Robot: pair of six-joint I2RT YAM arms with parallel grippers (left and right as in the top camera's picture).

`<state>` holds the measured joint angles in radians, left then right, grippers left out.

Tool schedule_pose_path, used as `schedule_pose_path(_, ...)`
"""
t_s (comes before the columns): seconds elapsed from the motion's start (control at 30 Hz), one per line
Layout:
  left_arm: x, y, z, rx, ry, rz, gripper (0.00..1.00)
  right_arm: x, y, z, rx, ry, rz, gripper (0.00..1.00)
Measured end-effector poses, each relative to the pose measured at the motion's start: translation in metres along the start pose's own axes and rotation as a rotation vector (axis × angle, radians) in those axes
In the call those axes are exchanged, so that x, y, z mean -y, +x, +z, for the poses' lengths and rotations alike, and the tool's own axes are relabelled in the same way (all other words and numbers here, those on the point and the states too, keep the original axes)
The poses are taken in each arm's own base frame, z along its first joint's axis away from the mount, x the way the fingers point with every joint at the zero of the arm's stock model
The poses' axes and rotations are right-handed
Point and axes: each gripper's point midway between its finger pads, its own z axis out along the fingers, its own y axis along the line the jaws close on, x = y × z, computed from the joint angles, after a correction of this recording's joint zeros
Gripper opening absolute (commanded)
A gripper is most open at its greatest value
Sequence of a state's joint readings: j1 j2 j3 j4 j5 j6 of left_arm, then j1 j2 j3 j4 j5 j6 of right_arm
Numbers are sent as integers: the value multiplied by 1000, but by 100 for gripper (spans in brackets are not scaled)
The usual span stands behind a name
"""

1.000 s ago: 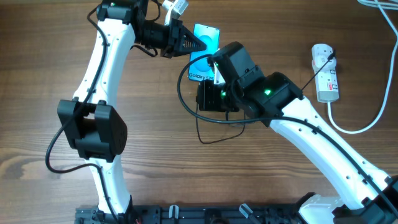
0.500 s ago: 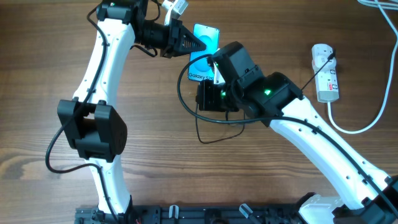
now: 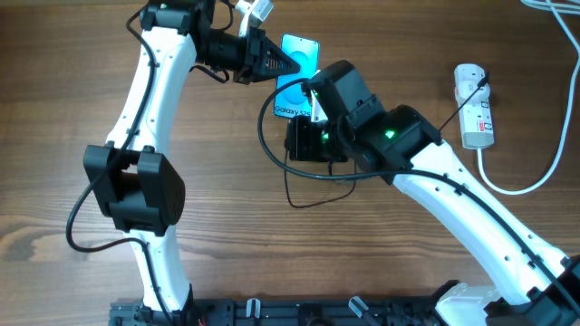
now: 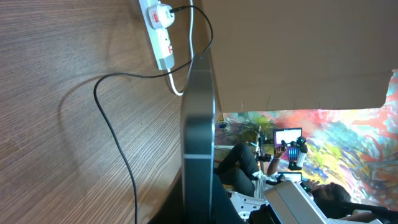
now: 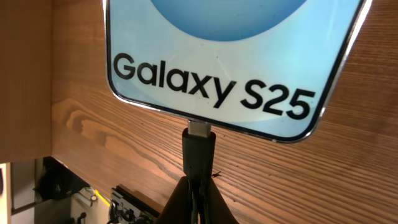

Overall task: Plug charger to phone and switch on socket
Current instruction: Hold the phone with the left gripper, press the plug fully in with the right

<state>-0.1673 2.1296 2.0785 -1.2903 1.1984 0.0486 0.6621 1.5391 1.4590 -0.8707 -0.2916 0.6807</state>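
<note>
The likely slick phone [image 5: 236, 37] is clamped edgewise by left fingers [image 3: 275, 62], the stiff charger tip [image 5: 199, 149] at six o'clock pinched by right fingers [image 5: 183, 200].

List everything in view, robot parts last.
phone: one, cyan screen, black Galaxy S25 lettering, top centre, gripped by the left claw.
charger: one, black, thin cable from the socket, connector at the phone's bottom edge.
socket: one, white, right side.
lead: one, thick white, curving rightward from the socket.
table: one, brown wood.
left arm: one, white and black.
right arm: one, white and black.
left claw: one, black, shut on the phone.
right claw: one, black, shut on the charger.
</note>
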Motion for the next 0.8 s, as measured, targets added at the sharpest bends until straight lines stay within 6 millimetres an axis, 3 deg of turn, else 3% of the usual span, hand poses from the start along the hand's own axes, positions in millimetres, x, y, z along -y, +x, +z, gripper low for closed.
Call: schedule_pose_path(0.8, -1, 0, 0, 0, -6, 27, 4, 7, 0, 3, -27, 0, -5, 4)
